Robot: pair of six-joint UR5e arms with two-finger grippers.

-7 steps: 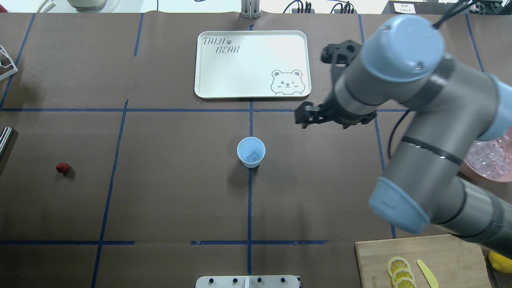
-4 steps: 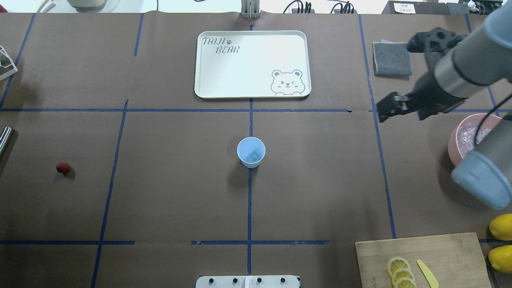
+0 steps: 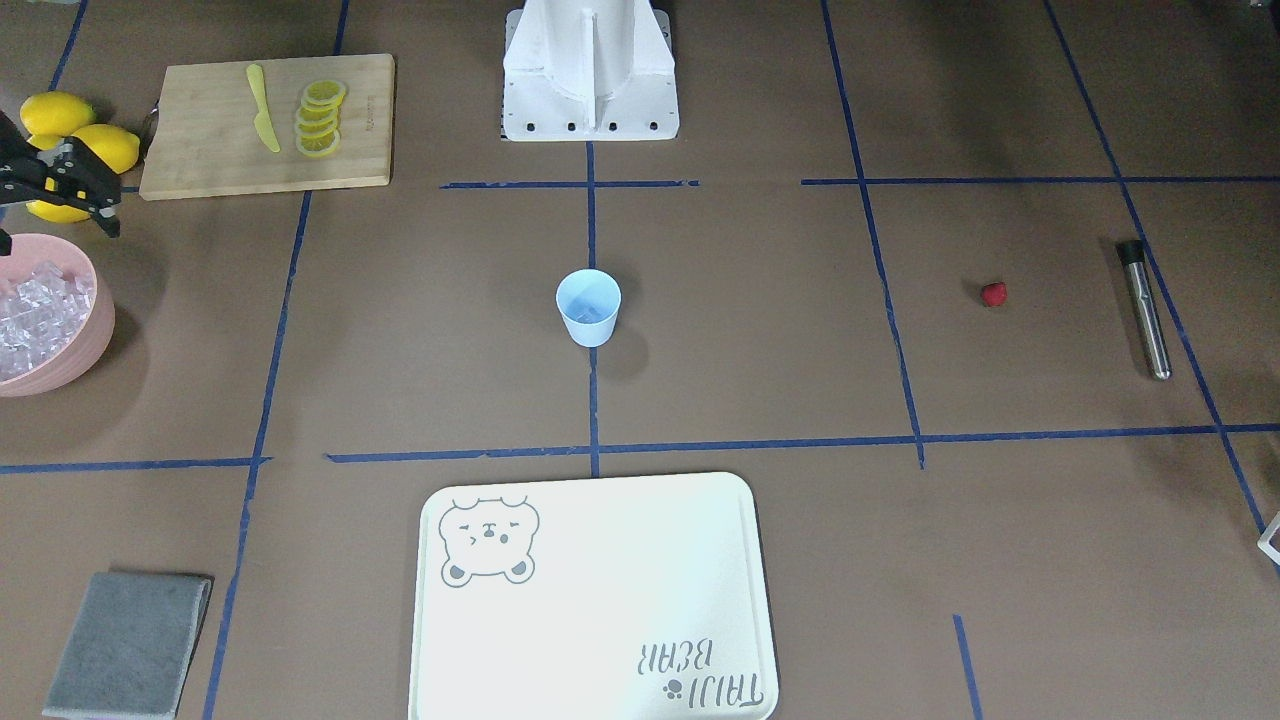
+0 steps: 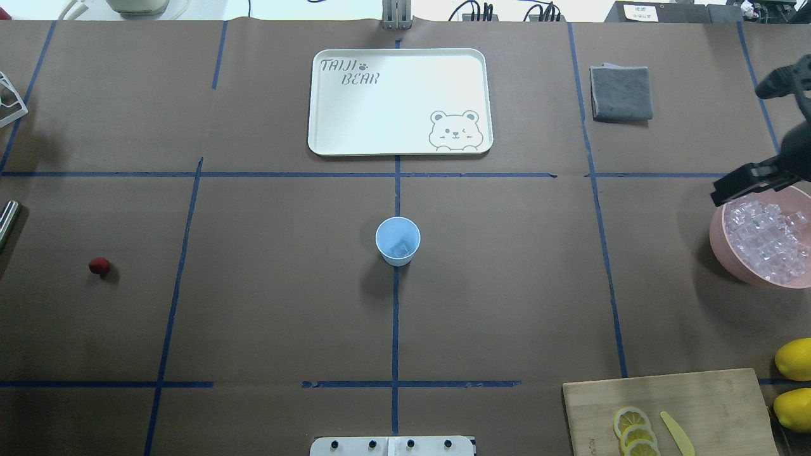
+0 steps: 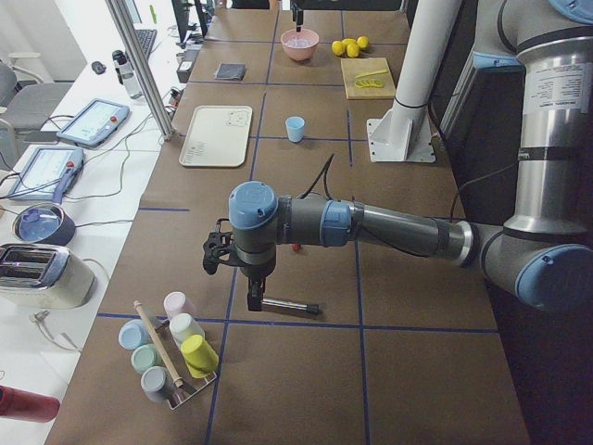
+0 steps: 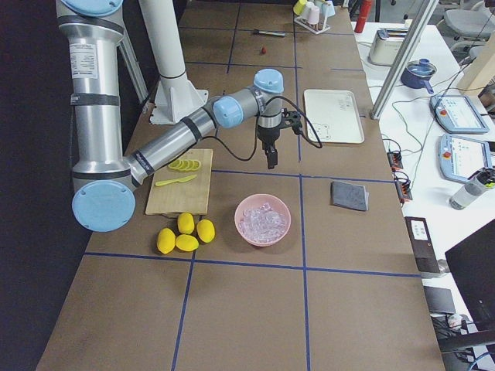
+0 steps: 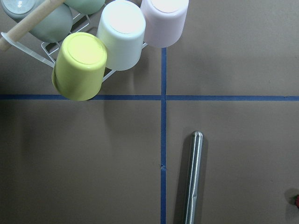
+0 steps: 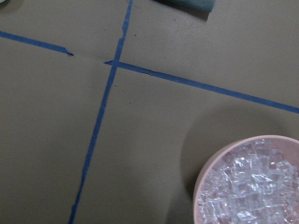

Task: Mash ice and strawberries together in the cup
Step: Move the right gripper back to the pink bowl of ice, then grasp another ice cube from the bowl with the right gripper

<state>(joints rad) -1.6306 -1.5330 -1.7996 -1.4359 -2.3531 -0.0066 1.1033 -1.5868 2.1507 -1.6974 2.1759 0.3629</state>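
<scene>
At the overhead's 3 o'clock edge, right gripper [image 4: 722, 190] is cropped near the pink bowl [image 4: 719, 244] of ice [image 4: 766, 240] (jaws unreadable); left gripper [image 5: 253, 300] is out of frame.

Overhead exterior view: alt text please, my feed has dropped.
A pale blue cup stands upright at the centre of the table. The strawberry lies far to the left, and a pink bowl of ice sits at the right edge with the right gripper at its far rim, jaws' state unclear.
</scene>
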